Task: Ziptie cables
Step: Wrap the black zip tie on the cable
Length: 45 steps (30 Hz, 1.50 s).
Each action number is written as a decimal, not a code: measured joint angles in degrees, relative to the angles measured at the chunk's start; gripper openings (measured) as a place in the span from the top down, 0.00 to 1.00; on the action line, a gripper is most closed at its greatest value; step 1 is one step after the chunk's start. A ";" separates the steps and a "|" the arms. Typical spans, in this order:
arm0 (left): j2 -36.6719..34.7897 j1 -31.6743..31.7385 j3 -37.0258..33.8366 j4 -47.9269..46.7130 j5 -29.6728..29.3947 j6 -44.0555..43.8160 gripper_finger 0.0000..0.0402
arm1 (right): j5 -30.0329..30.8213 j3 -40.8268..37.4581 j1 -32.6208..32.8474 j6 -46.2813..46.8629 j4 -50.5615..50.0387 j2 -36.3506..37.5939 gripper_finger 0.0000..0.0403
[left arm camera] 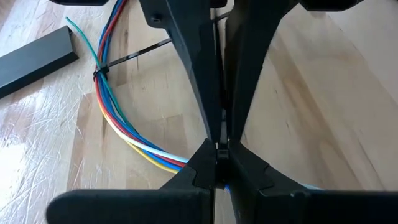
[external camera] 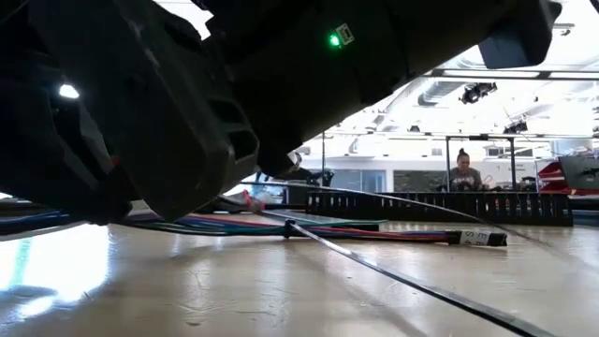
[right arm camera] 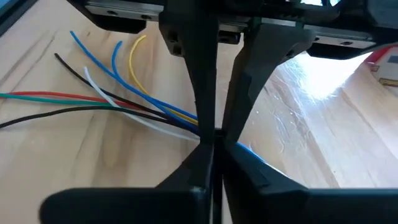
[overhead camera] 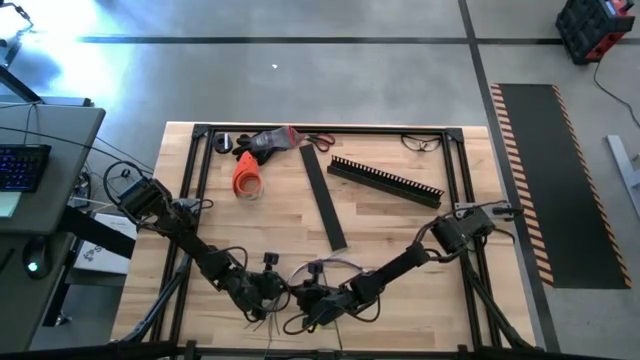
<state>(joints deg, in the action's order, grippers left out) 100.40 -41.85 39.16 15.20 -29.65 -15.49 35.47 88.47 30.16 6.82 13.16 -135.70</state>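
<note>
The cables (left arm camera: 118, 124) are a bunch of thin blue, white, yellow, red and green wires lying on the wooden table near its near edge (overhead camera: 335, 263). A black zip tie (left arm camera: 99, 71) circles the bunch, and its thin tail (external camera: 421, 290) runs out across the table. The wires' free ends (right arm camera: 93, 74) splay apart. My left gripper (left arm camera: 217, 146) and my right gripper (right arm camera: 208, 137) are both shut over the bunch, close together near the table's near edge (overhead camera: 268, 292) (overhead camera: 312, 303). In the low view an arm hides most of this. My left gripper is shut over the cable bunch where the wires (left arm camera: 177, 163) run in under the fingertips, some way along from the zip tie. The wires lie slack on the table on that side. My right gripper is shut over the bunch just behind the splayed free ends (right arm camera: 183, 118), with its fingers across the wires. A blue wire (right arm camera: 249, 150) comes out on the far side of the fingers. The free ends rest on the table.
A flat black strip (overhead camera: 325, 200) and a black slotted channel (overhead camera: 385, 178) lie mid-table. An orange-and-grey tool (overhead camera: 250, 170) and red scissors (overhead camera: 318, 140) lie near the far edge. A black frame (overhead camera: 200, 130) borders the table. A person (external camera: 463, 173) sits in the room beyond.
</note>
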 joint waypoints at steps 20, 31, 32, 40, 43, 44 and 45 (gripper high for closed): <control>0.00 -1.86 0.04 -1.11 -1.81 -0.37 0.99 | 9.06 -0.04 6.94 16.42 -15.24 1.09 1.00; -0.19 -1.84 0.00 -0.99 -1.02 -2.40 0.91 | 4.08 -0.04 6.05 21.63 -21.55 4.13 0.95; -0.20 -1.84 0.00 -0.92 -0.56 -2.49 0.88 | 3.42 -0.04 5.78 21.67 -21.95 4.42 0.92; -3.79 -1.84 0.96 -6.85 -0.42 -2.40 0.63 | 4.65 -0.04 5.39 21.19 -22.88 6.05 0.66; -7.97 -1.84 1.00 -10.34 -1.60 -2.40 0.58 | 4.62 -0.04 5.39 20.16 -22.74 6.05 0.60; -9.27 -1.86 1.03 -11.24 -1.74 -2.40 0.57 | 4.62 -0.04 5.39 20.10 -22.40 6.05 0.59; -10.24 -2.00 1.05 -11.90 -1.81 -2.39 0.57 | 4.58 -0.04 5.41 20.01 -21.88 6.05 0.58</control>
<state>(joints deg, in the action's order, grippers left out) 90.16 -43.84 40.21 3.31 -31.46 -17.88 40.05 88.42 35.57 26.83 -8.72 -129.64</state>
